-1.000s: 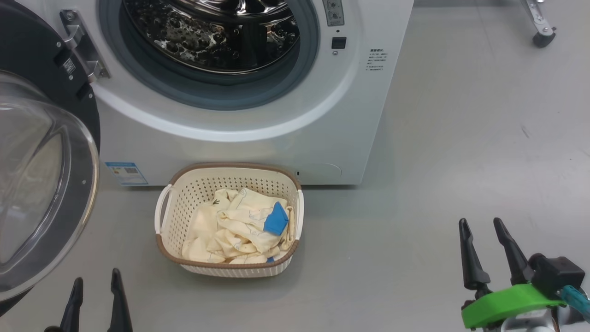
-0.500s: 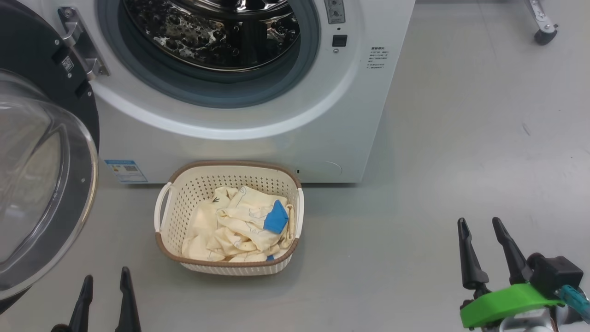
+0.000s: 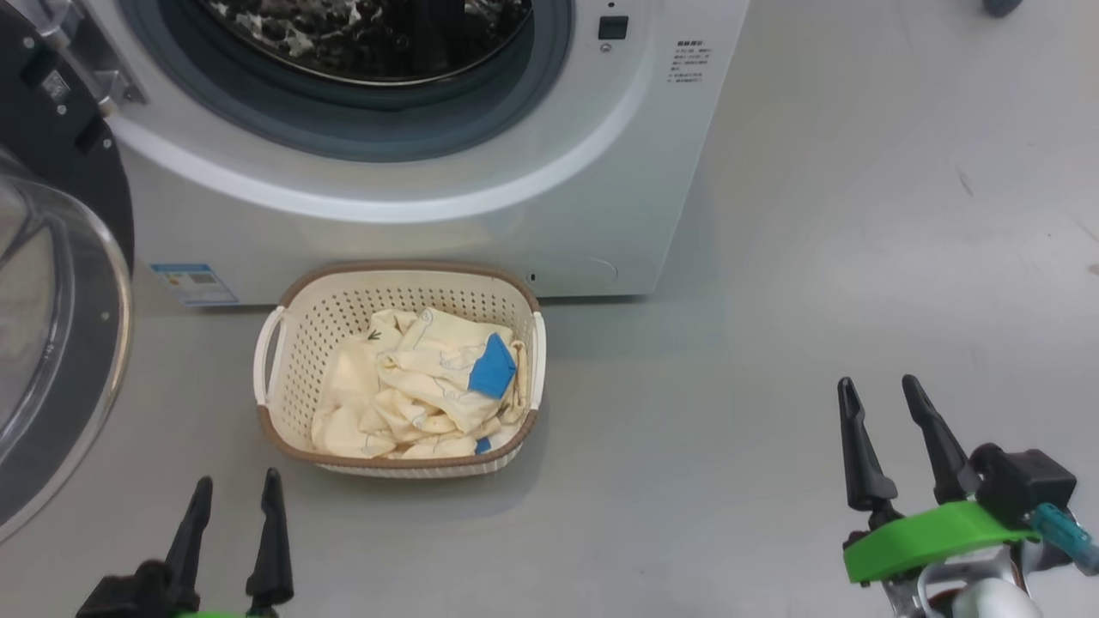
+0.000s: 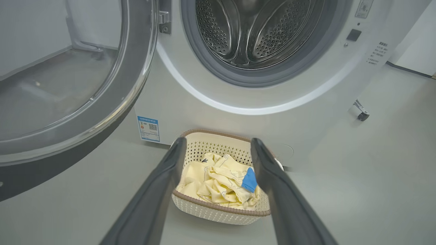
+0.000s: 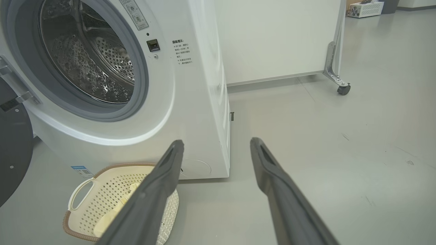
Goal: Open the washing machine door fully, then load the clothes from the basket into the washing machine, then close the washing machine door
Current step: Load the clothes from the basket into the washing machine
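You see the clothes [image 3: 412,386] heaped in the basket [image 3: 296,343], lower folds hidden, its long axis along the washing machine [image 3: 412,232] front, the open washing machine door [image 3: 51,343] cut off leftward, left gripper [image 3: 238,478] and right gripper [image 3: 877,382] both spread, empty.

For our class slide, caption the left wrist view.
Open left gripper frames the basket of clothes before the washing machine, door swung open.
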